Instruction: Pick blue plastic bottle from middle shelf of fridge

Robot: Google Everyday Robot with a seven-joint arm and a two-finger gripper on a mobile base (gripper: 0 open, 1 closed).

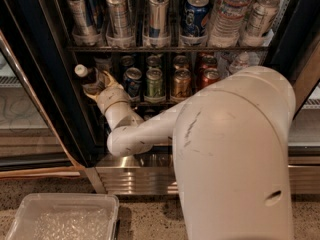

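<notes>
The fridge [56, 91] stands open in front of me. Its middle shelf [159, 103] bears short blue [133, 81], green [154, 83], gold [180, 83] and red [210, 76] cans. The blue plastic bottle [88, 80], with a white cap [80, 70] and dark contents, is at the shelf's left end and leans to the left. My gripper [98, 82] is at the left end of the middle shelf, shut on the bottle's body, with the wrist below and to its right. The bottle's lower part is hidden by the fingers.
The rack above [150, 48] holds tall silver cans, a blue can [196, 15] and a clear water bottle [227, 11]. The fridge's left frame is close beside the bottle. A ribbed steel base plate [135, 182] lies below. A clear plastic bin [62, 217] sits on the floor at lower left. My white arm [235, 154] fills the right.
</notes>
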